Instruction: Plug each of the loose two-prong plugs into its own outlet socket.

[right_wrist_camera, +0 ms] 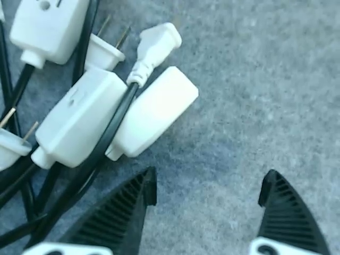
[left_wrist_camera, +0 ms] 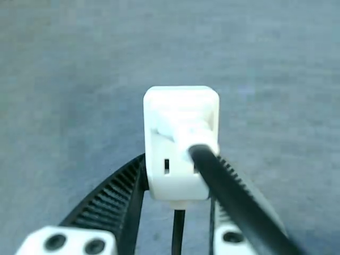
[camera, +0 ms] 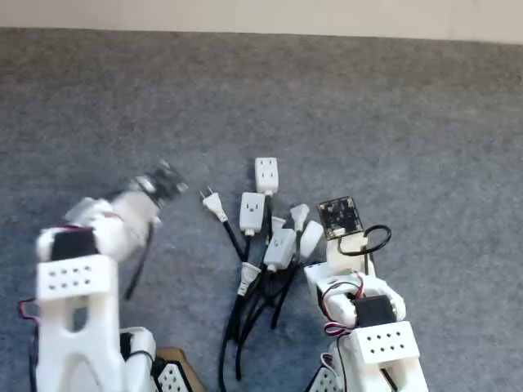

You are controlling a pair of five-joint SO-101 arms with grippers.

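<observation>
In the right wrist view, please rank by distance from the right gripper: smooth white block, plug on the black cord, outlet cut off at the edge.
1. Smooth white block, just ahead of the open right gripper.
2. Plug on the black cord, past the block's far end.
3. Outlet cut off at the edge, farthest, beyond that cord.
</observation>
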